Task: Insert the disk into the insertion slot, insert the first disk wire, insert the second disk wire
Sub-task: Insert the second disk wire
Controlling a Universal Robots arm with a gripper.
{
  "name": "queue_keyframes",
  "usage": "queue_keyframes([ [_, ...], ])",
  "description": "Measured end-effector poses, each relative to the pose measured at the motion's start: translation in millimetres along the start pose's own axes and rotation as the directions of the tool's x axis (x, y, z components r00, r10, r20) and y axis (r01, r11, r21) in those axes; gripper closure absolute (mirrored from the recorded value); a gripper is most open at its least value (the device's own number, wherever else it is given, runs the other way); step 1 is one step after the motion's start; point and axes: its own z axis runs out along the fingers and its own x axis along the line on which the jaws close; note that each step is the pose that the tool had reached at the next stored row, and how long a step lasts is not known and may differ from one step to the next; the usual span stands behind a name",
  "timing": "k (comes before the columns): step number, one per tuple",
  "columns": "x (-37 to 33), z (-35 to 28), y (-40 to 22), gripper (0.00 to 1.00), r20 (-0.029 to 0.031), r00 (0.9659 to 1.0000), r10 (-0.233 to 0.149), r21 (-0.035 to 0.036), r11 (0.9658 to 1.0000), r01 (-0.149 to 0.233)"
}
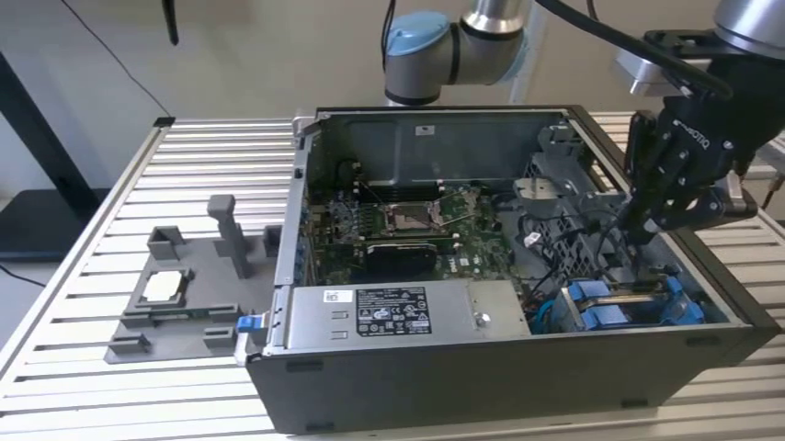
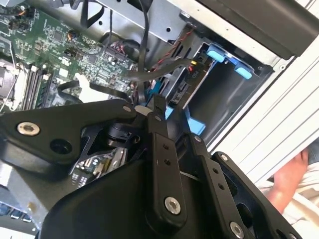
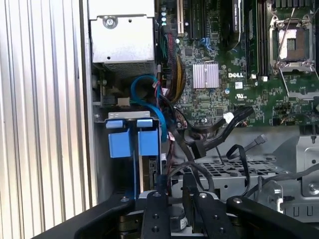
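Note:
The disk point(image 1: 609, 309), in its blue carrier, sits inside the insertion slot point(image 1: 576, 292) at the case's front corner, on the exterior view's right. In the first wrist view its blue tabs point(image 3: 133, 142) stand at the mouth of the grey cage point(image 3: 101, 149). My gripper point(image 1: 641, 231) hangs inside the case just behind that cage. Its fingers point(image 3: 162, 191) stand close together with a black wire point(image 3: 199, 169) running in between them. The second wrist view has the gripper point(image 2: 152, 107) next to the slot point(image 2: 227, 92), with black and flat grey wires above.
The grey power-supply box point(image 1: 392, 312) lies along the case's front and the motherboard point(image 1: 405, 225) behind it. A grey fixture point(image 1: 184, 294) stands on the slatted table, on the exterior view's left. A person's hand point(image 2: 289, 184) rests beside the case.

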Motion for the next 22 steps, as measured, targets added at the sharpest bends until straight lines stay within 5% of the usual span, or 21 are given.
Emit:
queue_keyframes([
  [22, -17.5, -2.0, 24.5, 0.73, 0.0002, 1.0000, 0.000, 0.0019, 1.0000, 0.000],
])
